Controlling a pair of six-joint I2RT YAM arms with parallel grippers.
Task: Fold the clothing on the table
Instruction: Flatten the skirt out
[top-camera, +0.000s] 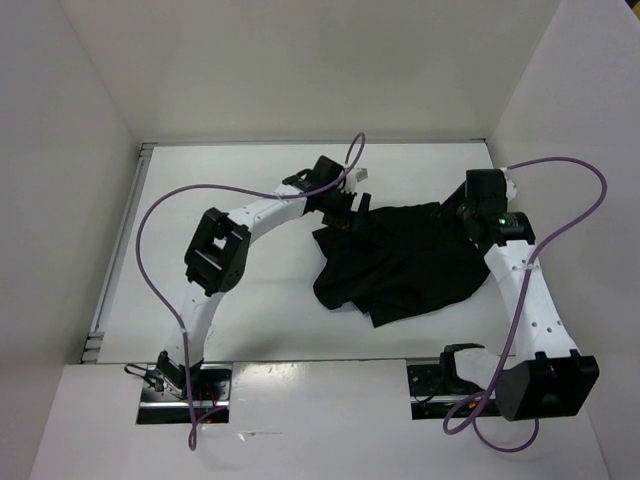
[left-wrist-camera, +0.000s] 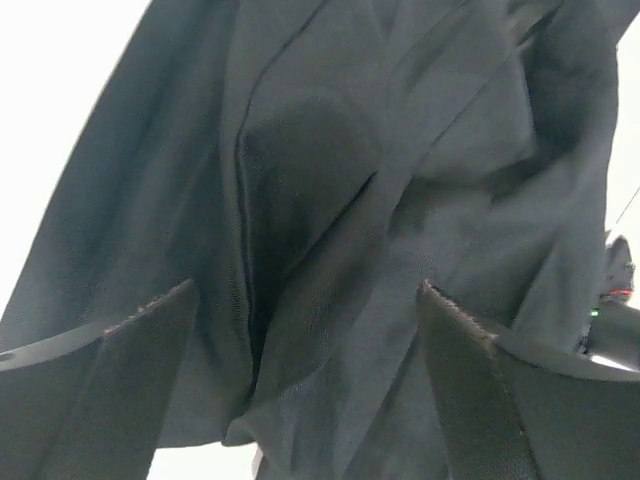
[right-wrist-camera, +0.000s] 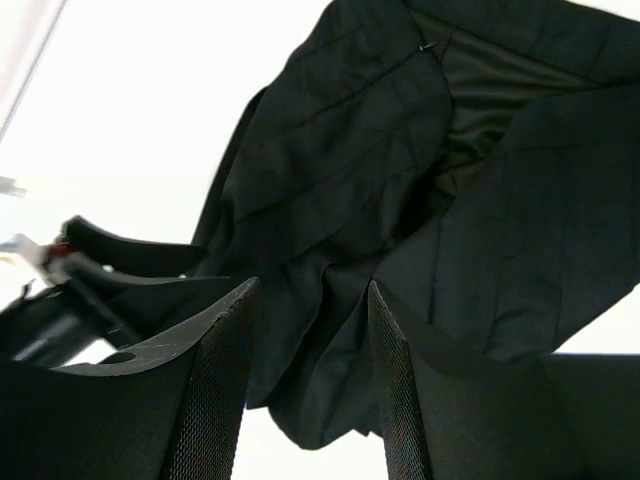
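From above, the clothing (top-camera: 400, 265) lies in a crumpled black heap on the white counter (top-camera: 250, 320), right of the middle and closer to the right edge than the left. Its folds lap over each other and no clean hem shows. The left end effector (top-camera: 345, 215) sits at the heap's far-left corner and the right end effector (top-camera: 470, 222) at its far-right corner, so the garment lies between the 2. My worry is that, with the cloth this bunched, a lift from both corners could raise a twisted lump rather than a flat sheet. The fold would then come out crooked.

In the left wrist view, the 2 fingers (left-wrist-camera: 120, 380) stand wide apart and grip nothing. A deep crease of fabric runs between them just below. Closing on that ridge would likely catch 2 or more layers at once. A pull would then drag the whole heap across the counter instead of spreading 1 edge.

In the right wrist view, the fingers (right-wrist-camera: 215, 400) are partly open with a narrower gap, and I see nothing clamped. A gathered tuck of cloth lies beyond the gap. With so little room, a finger could land on top of the tuck and press it flat. It could also nip only a thin pleat that slips free under tension. The left end effector shows at the left of this view, close by, so the 2 could tug against each other.
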